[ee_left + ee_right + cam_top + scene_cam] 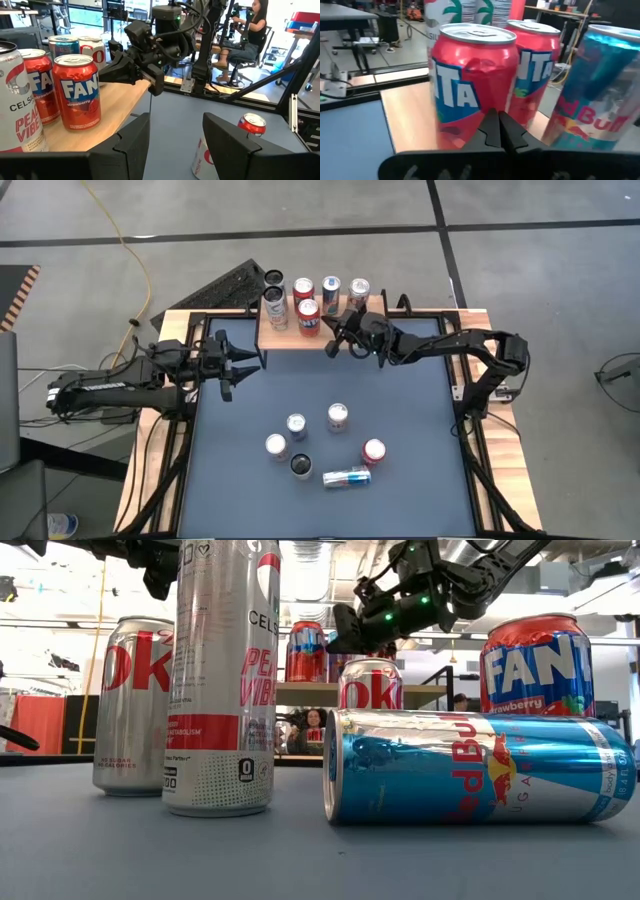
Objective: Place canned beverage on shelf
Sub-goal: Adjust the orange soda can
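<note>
While left claw hangs half-open, empty, beside shelf — right claw pinched closed, empty, at red Fanta can.

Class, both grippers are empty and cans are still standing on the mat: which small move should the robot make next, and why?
Probably back the right gripper away from the shelf. Its fingers are shut, holding nothing, right in front of the front Fanta can already on the shelf. Six cans still wait on the mat, such as the can nearest the shelf. The left gripper waits open.
</note>
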Controlling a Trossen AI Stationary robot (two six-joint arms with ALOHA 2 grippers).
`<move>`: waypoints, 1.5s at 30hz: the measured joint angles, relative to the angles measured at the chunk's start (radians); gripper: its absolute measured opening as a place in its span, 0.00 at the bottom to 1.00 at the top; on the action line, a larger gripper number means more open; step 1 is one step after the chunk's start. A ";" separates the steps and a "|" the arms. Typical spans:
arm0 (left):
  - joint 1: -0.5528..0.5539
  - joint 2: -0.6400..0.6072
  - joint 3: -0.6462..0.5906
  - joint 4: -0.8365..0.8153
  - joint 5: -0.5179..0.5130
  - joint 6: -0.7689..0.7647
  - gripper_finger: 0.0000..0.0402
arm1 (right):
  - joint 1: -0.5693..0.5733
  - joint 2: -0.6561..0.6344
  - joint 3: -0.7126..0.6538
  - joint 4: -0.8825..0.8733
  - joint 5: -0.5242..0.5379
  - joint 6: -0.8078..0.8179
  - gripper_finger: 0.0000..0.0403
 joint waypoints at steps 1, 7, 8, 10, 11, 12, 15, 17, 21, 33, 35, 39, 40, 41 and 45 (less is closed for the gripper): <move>0.000 0.000 0.000 0.000 0.000 0.000 0.43 | 0.000 0.000 0.000 0.005 -0.003 0.000 0.00; 0.000 0.000 0.000 0.000 0.000 -0.011 0.43 | 0.019 -0.005 0.000 -0.076 0.100 0.001 0.00; 0.000 0.000 0.000 0.000 0.000 -0.013 0.43 | 0.027 -0.007 0.000 -0.096 0.113 0.002 0.00; 0.000 0.000 0.000 0.000 0.000 -0.010 0.43 | 0.043 -0.009 0.000 -0.100 0.112 0.004 0.00; 0.000 0.000 0.000 -0.001 0.000 -0.007 0.43 | 0.051 -0.010 0.000 -0.098 0.106 0.006 0.00; 0.000 0.000 0.000 -0.001 0.000 -0.004 0.43 | 0.058 -0.005 0.000 -0.088 0.105 0.005 0.00; 0.000 0.000 0.000 -0.001 0.000 -0.001 0.43 | 0.069 0.002 0.000 -0.065 0.098 0.001 0.00; 0.000 0.000 0.000 -0.001 0.000 -0.001 0.43 | 0.064 0.001 0.000 -0.054 0.092 0.002 0.00; 0.000 0.000 0.000 -0.001 0.000 -0.001 0.43 | 0.045 0.002 0.000 -0.034 0.045 0.007 0.00; 0.000 0.000 0.000 -0.001 0.000 -0.006 0.43 | 0.013 0.002 0.000 -0.013 0.005 0.010 0.00; 0.000 0.000 0.000 -0.001 0.000 -0.006 0.43 | 0.010 0.002 0.000 -0.014 0.003 0.010 0.00; 0.000 0.000 0.000 -0.001 0.000 -0.006 0.43 | 0.037 0.002 0.000 -0.023 0.005 0.013 0.00; 0.000 0.000 0.000 -0.001 0.000 -0.006 0.43 | 0.043 0.002 0.000 -0.021 0.003 0.018 0.00; 0.000 0.000 0.000 -0.001 0.000 -0.006 0.43 | 0.048 0.002 0.000 -0.020 0.001 0.023 0.00; 0.000 0.000 0.000 -0.001 0.000 0.002 0.43 | 0.046 0.039 -0.001 0.003 0.001 0.026 0.00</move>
